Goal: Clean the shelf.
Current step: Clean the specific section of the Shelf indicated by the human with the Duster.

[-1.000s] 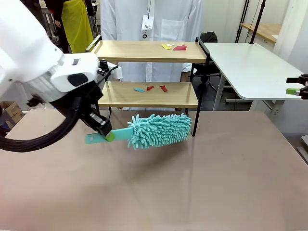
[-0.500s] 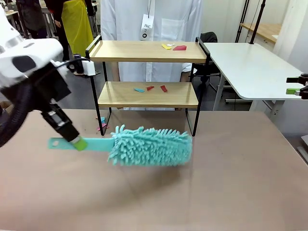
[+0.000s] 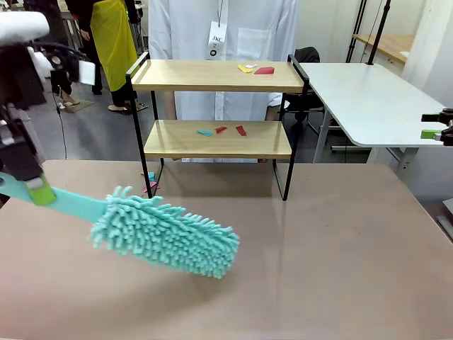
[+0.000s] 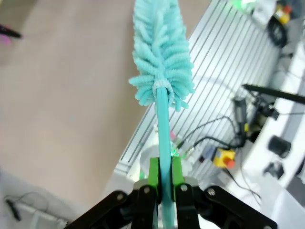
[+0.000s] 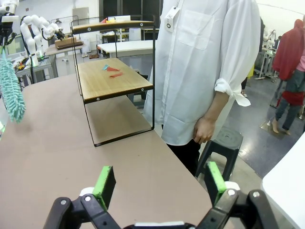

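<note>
The shelf (image 3: 216, 140), two light wood boards in a black frame, stands at the table's far side; it also shows in the right wrist view (image 5: 110, 82). Red and yellow scraps (image 3: 258, 69) lie on its top board, blue and red scraps (image 3: 221, 130) on the lower one. My left gripper (image 3: 39, 191) is at the far left, shut on the handle of a teal fluffy duster (image 3: 166, 237) whose head hangs low over the table, well in front of the shelf. In the left wrist view its green pads (image 4: 153, 172) clamp the duster's handle (image 4: 163, 129). My right gripper (image 5: 159, 183) stands open, off the table's right end (image 3: 433, 132).
A person in a white coat (image 3: 219, 35) stands behind the shelf. A few small scraps (image 3: 150, 183) lie on the table by the shelf's left leg. A white table (image 3: 368, 99) stands to the right. The brown table (image 3: 340, 269) has open room front and right.
My left arm swung the duster away from the shelf, leftward and toward the table's front. The duster head now points down-right. The right gripper has not moved.
</note>
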{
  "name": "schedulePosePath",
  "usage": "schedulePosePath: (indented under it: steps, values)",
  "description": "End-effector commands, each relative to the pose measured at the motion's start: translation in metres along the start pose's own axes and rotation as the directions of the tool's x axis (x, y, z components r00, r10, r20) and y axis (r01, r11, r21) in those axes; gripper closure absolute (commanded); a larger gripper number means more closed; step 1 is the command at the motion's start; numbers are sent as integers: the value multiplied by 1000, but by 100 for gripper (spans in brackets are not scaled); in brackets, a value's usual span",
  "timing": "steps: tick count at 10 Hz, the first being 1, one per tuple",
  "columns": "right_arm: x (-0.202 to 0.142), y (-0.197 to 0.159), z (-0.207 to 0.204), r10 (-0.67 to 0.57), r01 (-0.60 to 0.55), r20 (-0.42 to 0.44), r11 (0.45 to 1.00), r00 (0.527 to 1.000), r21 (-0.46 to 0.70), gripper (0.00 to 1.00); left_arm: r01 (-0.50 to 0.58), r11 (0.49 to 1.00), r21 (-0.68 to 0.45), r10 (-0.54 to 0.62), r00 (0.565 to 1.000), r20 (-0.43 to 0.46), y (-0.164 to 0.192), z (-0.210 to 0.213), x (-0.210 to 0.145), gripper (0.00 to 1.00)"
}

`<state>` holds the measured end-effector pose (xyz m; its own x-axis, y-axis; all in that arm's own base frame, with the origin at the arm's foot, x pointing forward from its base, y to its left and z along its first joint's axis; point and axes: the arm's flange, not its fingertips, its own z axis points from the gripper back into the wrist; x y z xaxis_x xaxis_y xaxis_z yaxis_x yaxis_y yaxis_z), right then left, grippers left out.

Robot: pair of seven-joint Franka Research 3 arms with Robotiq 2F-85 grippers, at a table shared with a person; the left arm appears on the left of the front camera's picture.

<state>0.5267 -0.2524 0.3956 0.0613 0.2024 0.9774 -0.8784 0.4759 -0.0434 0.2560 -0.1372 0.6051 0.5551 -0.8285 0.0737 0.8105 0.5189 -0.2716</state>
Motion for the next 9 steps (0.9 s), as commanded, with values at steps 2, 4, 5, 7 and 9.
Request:
schedulePosePath:
  steps: [2,4,5,7,9]
  values:
    - [8,1,-3,-13,13,-23,1000,1000,-9,0,41,999,-16,-43,994,-98,15,29,-7,87]
    - [8,1,-3,-13,13,-23,1000,1000,-9,0,42,998,-39,-46,992,-117,31,36,-19,87]
    - [8,1,-3,-13,13,-23,1000,1000,-9,0,44,998,-50,-49,993,-111,36,36,-25,87]
    - [8,1,-3,-13,13,-23,1000,1000,-9,0,4,1000,-2,-5,995,-100,46,35,-30,87]
    - [8,1,-3,-13,13,-23,1000,1000,-9,0,15,999,-51,-20,994,-105,36,32,-24,87]
